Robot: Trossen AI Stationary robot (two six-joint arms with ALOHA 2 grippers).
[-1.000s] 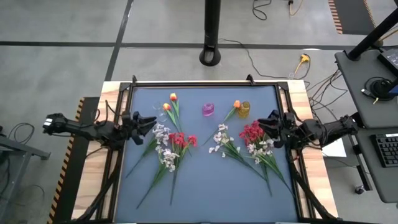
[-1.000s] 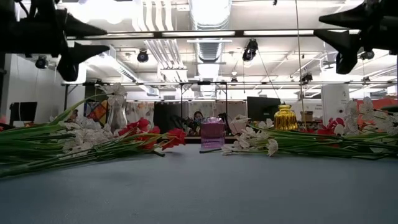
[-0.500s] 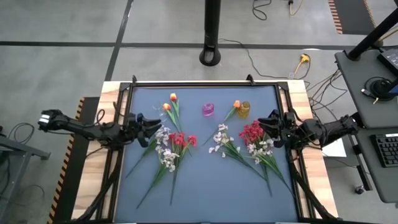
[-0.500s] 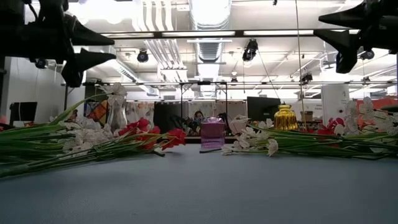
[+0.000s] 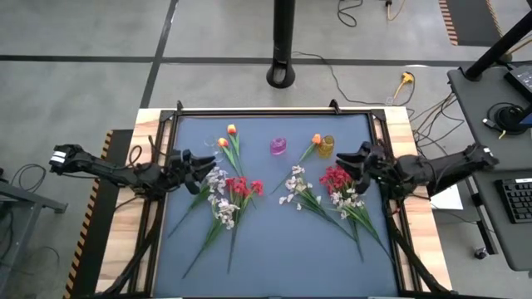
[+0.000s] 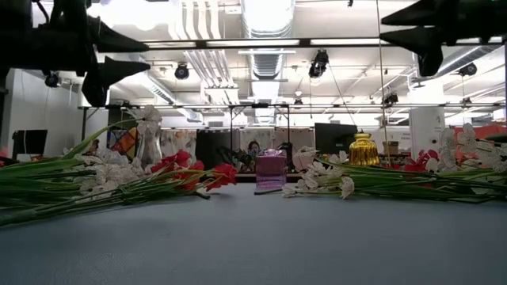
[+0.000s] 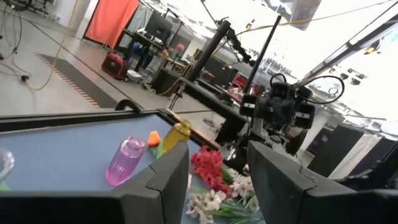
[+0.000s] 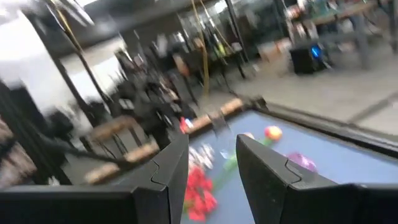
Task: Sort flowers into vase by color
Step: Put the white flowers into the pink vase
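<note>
Left hand (image 5: 202, 164), fingers parted and holding nothing, is raised above the worktop (image 5: 274, 249); just beyond its tips lie white and red flowers (image 5: 226, 193). Right hand (image 5: 359, 158), likewise released and empty, hangs over the red blossoms (image 5: 336, 176) of the opposite heap. Farther out, between both hands, stand a purple vase (image 5: 278, 146) and a yellow vase (image 5: 327, 146), orange buds (image 5: 231, 129) nearby.

Black post base (image 5: 283, 76) and cables (image 5: 366, 66) on concrete floor (image 5: 83, 83)

Both arms are dark, slender and jointed, each ending in a hand of two blocky black fingers (image 7: 163, 183).
</note>
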